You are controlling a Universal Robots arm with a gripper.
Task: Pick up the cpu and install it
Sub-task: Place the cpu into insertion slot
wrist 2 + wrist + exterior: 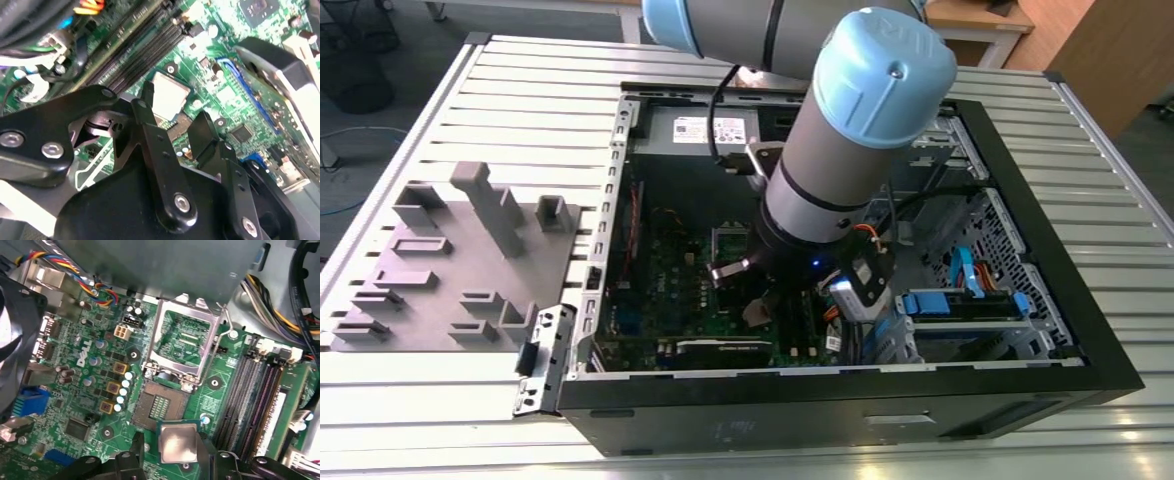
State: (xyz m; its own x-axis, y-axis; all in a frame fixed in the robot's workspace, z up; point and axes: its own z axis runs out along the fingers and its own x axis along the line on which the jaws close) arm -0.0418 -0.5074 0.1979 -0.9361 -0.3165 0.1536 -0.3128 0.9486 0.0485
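A: On the exterior view's left, what stands on the desk (454, 80)?
B: Grey blocks (454, 250). To their right lies an open case (854, 400), and the arm (854, 130) reaches down into it.
A: And inside the case?
B: In both wrist views the cpu (177, 442) (170, 95) lies loose below the open black jaws, silver top showing. It is on the green board (100, 390), overlapping a corner of the bare socket (157, 407). Beyond the socket, its metal frame (182, 345) is flipped open.
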